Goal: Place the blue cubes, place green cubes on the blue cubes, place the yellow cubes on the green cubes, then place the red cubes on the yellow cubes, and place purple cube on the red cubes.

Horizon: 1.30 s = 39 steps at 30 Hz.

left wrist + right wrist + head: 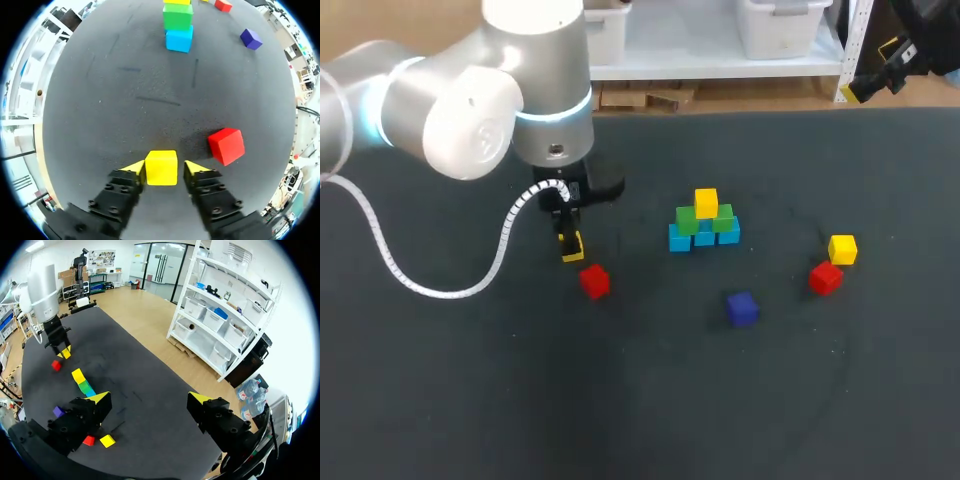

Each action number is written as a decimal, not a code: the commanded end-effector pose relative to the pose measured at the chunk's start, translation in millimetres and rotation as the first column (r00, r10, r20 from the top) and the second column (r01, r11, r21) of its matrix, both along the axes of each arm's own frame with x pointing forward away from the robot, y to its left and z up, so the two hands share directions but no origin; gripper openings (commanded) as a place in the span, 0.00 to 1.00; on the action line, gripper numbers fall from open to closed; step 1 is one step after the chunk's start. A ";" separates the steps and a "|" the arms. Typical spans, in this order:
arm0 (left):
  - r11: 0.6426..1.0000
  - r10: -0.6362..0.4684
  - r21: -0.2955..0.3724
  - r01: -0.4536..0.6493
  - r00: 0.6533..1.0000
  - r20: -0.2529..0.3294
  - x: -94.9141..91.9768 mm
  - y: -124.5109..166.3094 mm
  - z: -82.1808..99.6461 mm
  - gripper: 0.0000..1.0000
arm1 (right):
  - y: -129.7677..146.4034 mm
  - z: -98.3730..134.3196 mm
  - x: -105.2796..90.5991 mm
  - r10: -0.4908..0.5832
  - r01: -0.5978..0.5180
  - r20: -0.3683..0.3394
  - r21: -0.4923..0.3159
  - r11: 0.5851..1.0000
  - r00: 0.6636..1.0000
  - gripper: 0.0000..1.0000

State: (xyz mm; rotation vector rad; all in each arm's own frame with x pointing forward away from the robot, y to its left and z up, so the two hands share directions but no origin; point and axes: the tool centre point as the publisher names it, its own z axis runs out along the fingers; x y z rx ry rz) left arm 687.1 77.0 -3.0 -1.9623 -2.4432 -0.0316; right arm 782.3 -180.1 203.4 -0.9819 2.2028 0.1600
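One small yellow cube (161, 168) sits between the left gripper's (165, 167) parted fingers, seemingly touching one tip only. Just beside it lies a red plastic cube (226, 146). Well ahead stands a stack of blue, green and yellow cubes (178, 25). The right gripper (150, 397) hangs with its fingers spread wide.

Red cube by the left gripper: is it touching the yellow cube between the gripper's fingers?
Apart. The left wrist view shows a strip of bare dark table between the red cube and the yellow cube.
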 end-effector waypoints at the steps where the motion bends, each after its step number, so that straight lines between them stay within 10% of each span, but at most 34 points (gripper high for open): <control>1: 1.000 0.003 -0.009 -0.003 1.000 0.001 6.4 1.9 9.6 0.00 | 0.1 0.3 -0.5 -0.001 0.001 0.000 -0.001 1.000 1.000 1.00; 15: 0.994 -0.083 -0.059 0.093 0.985 0.151 33.4 -38.6 113.1 0.00 | 0.1 0.3 -0.5 -0.001 0.001 0.000 -0.001 1.000 1.000 1.00; 39: 0.991 -0.131 -0.006 0.132 0.989 0.071 25.7 -132.2 109.6 0.00 | 0.1 0.3 -0.5 -0.001 0.001 0.000 -0.001 1.000 1.000 1.00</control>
